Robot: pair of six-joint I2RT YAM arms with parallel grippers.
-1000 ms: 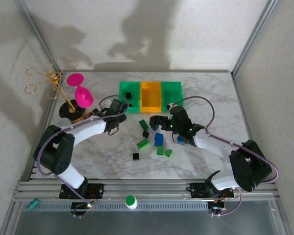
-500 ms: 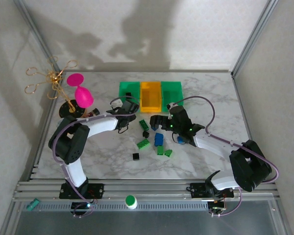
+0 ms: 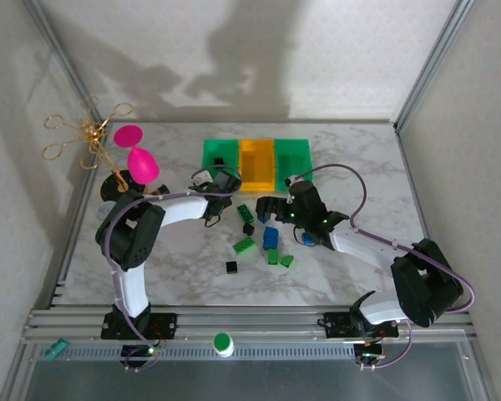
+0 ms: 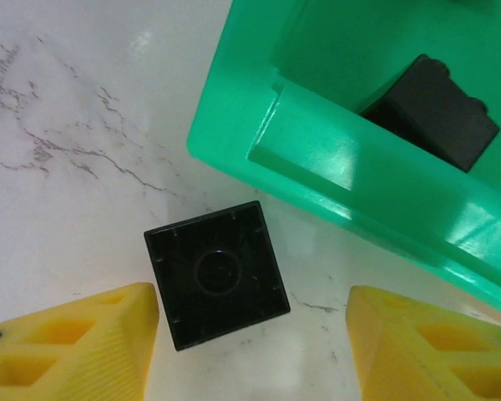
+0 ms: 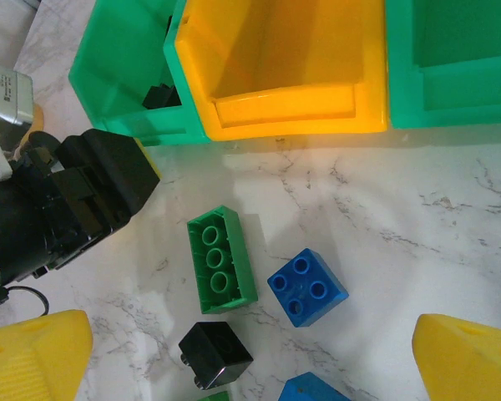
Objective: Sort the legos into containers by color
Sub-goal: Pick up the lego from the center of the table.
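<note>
Green and blue legos (image 5: 221, 261) lie loose on the marble counter (image 5: 451, 209) beneath the right gripper (image 5: 250, 355), its jaws wide apart. Farther back, the left gripper (image 4: 250, 351) stands parted around an upturned black lego (image 4: 215, 271), just beside the left green bin (image 4: 334, 167). The next move is probably to close, lift and drop it in. Pale walls stand behind.

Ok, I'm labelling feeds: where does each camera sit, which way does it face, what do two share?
Top external: above and behind the arm bases, facing down on the table; both arms whole, left gripper and right gripper.
Left wrist: straight down at a loose black brick beside the left green bin; own fingertips at bottom corners.
Right wrist: down and forward at the orange bin and a blue brick; own fingertips below.
Shared by both wrists: the left green bin, another black brick inside.
</note>
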